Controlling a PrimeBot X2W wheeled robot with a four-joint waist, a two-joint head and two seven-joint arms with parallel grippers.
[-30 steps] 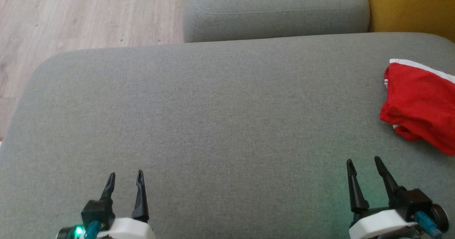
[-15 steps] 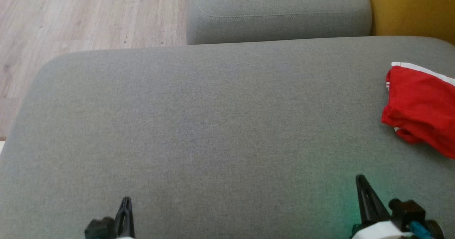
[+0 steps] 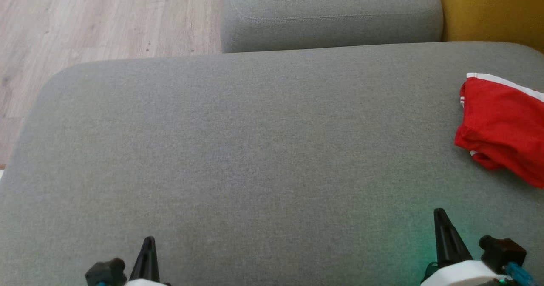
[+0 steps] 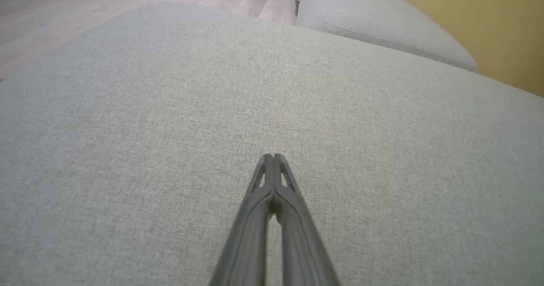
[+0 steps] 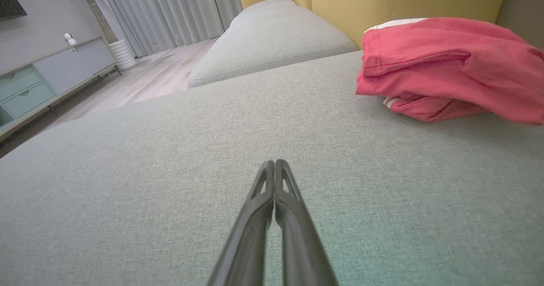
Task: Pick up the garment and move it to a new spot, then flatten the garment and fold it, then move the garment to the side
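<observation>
Though grey, cushion [image 3: 255, 150] beside wood floor [image 3: 85, 18].

No legible text, labels, brands or nos. were found on anything in any view.

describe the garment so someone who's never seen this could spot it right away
Start at the big grey cushion in front of the robot and follow it to the robot's right, near the yellow backrest. A compactly folded garment lies there. It is bright red with white trim, against plain grey fabric.
</observation>
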